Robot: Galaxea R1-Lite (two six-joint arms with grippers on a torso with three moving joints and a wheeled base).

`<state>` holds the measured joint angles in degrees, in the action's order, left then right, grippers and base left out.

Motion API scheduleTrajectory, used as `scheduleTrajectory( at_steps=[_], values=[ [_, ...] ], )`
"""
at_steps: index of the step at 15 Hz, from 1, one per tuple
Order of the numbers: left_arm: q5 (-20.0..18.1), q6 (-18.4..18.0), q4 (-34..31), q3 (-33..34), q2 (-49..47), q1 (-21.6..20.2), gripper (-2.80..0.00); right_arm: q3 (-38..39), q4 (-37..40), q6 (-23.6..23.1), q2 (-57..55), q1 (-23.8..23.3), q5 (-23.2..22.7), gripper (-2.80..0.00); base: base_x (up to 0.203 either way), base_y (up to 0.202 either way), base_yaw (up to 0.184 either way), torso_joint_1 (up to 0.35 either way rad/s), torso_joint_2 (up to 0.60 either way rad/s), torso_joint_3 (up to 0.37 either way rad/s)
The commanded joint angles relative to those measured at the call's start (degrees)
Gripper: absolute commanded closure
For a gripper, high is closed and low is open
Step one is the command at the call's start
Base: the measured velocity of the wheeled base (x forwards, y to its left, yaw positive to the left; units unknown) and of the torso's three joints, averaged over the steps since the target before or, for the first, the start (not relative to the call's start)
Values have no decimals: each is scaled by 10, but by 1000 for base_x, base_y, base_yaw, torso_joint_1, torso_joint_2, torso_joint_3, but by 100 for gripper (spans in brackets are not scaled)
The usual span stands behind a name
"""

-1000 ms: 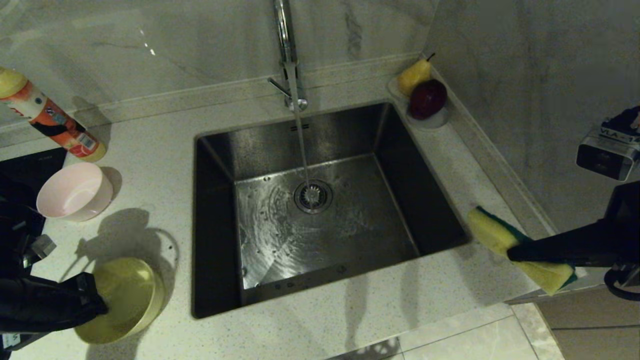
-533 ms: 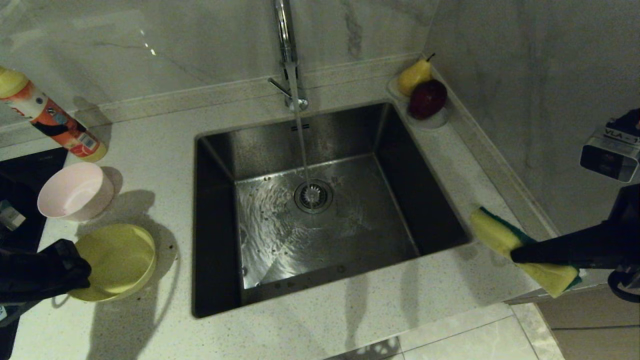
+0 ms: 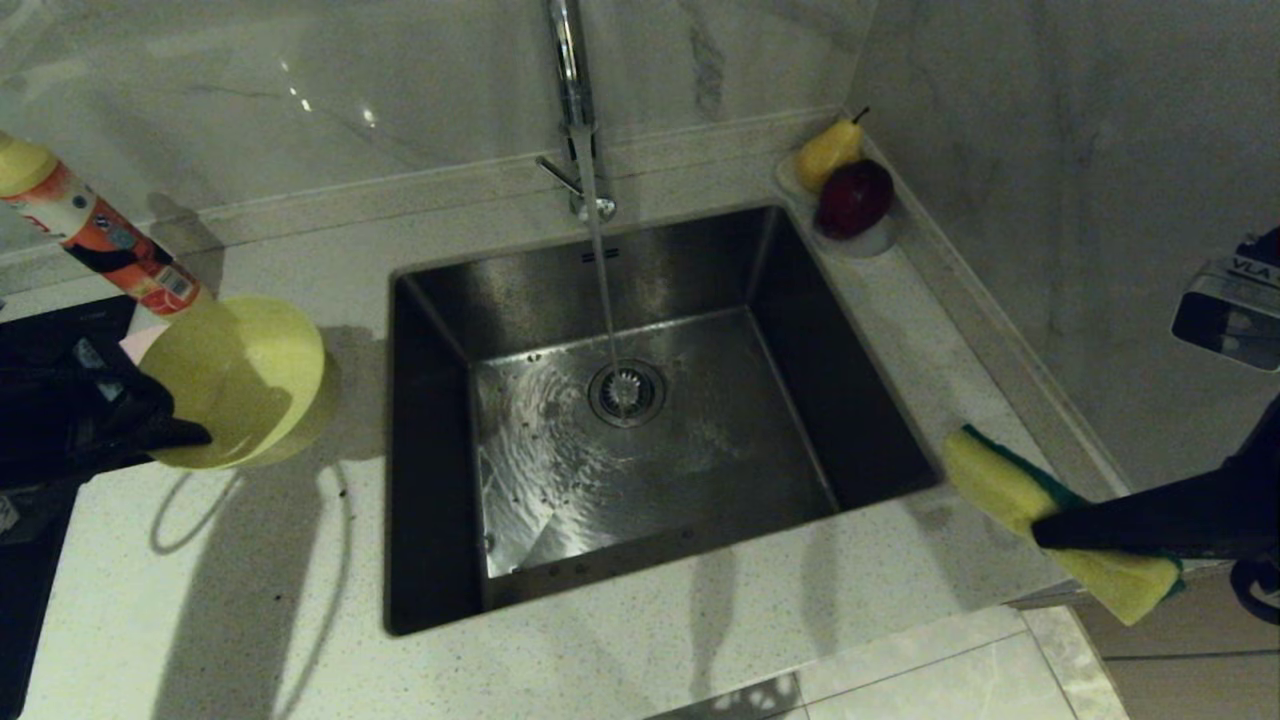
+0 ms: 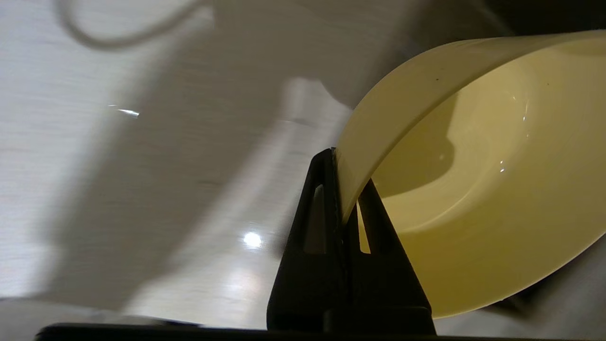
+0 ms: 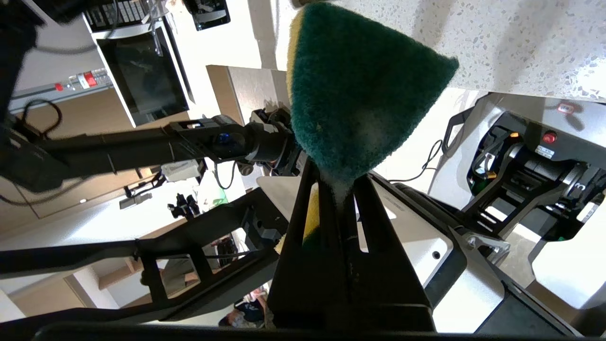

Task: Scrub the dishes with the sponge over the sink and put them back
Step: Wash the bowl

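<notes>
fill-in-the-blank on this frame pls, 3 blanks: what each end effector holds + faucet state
1. The left end effector pinches the rim of the ____ bowl.
2. The right end effector is shut on the ____.
3. Water runs from the faucet into the ____.

Missing words: yellow; sponge; sink

Only "VLA" reads, on a white label atop the right wrist camera (image 3: 1228,318).
</notes>
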<state>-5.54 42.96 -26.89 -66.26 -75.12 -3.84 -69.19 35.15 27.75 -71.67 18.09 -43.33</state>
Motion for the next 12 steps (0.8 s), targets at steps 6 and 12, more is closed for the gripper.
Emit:
scheduleTrajectory(
  at_steps=[6,12],
  values=[
    [180,82,3,-147,-213,235,0,18,-2,-3,12,13,-3,0,0,0,0,0,0,0],
    [192,84,41,-218,-289,277,0,58,-27,-3,29,13,-3,0,0,0,0,0,0,0]
  ],
)
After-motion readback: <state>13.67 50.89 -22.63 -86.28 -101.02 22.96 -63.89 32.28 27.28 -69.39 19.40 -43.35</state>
